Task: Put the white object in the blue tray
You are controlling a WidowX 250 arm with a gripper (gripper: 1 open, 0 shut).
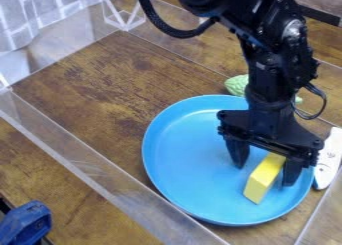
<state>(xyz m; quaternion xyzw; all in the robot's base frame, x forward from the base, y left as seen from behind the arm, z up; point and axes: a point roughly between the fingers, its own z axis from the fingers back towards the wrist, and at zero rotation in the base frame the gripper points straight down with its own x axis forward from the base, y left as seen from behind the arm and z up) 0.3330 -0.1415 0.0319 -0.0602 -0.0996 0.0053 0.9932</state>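
The blue tray [187, 149] is a large round dish on the wooden table at the lower right. A yellow block [263, 179] lies inside it near the right rim. My gripper [271, 161] points down just above the block's upper end, open, with one black finger on each side and apart from it. The white object [330, 149] is a slim pale piece on the table just outside the tray's right rim, at the picture's right edge and partly cut off. It is to the right of my gripper and nothing holds it.
A green knobbly object [241, 85] sits behind the tray, partly hidden by the arm. Clear plastic walls [80, 149] run along the table's left and front. A blue thing [20, 224] lies outside the wall at the bottom left.
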